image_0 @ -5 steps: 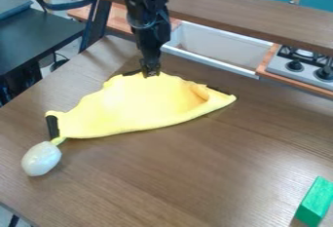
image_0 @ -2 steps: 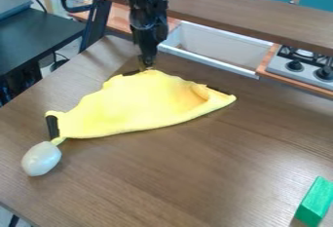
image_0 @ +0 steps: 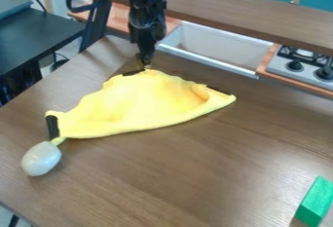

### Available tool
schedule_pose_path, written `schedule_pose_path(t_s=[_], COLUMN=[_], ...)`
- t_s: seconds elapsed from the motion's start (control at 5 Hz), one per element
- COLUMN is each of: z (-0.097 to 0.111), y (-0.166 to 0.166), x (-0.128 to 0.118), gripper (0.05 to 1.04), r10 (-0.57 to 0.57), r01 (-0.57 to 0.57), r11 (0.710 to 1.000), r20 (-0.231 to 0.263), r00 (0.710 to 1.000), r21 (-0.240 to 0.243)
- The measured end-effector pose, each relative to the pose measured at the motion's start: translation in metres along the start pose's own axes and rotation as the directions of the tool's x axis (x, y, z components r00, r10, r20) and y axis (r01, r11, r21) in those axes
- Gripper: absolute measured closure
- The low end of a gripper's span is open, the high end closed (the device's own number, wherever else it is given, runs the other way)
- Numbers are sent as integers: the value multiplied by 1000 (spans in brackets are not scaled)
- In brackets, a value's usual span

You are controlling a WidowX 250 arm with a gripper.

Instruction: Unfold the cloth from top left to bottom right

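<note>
- Placing the task's thing first, we see the yellow fabric cloth with dark edge patches (image_0: 137, 105) on the brown wood-grain counter (image_0: 189, 172), on the near side of the black metal-and-plastic pincer (image_0: 144, 67).
- The pincer points down at the cloth's far edge, left of its middle, beside one of the dark patches; most of the cloth spreads from there towards the camera.
- We read the cloth's long axis as running across the view, from the lower-left end to the pointed right tip, a little higher. The opening pull, we judge, has to cross that axis, from the far edge down and to the right.
- We cannot tell how far open the pincer is, nor whether it has hold of the cloth or only meets its edge. If the grip takes both layers, we would expect the whole cloth to drag rather than open.
- Against the earliest frame, the pincer is farther back and slightly to the left, drawn off the cloth's upper surface to its rim, where the fabric now makes a small peak. The cloth's left end and right tip look unchanged, as do the pale egg-shaped object (image_0: 41, 159) and the green rectangular block (image_0: 315, 201).
</note>
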State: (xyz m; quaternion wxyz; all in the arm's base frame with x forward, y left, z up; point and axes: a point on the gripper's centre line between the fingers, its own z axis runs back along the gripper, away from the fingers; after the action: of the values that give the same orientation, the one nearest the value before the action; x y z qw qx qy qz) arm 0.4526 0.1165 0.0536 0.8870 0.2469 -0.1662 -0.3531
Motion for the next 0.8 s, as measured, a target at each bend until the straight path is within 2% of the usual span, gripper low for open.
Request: schedule_pose_path(t_s=[0.8], z=[-35], y=[12], x=[-10], gripper=[83], r10=[22], r01=[-21], r11=[1000], r20=[-74], r00=[997], r21=[13])
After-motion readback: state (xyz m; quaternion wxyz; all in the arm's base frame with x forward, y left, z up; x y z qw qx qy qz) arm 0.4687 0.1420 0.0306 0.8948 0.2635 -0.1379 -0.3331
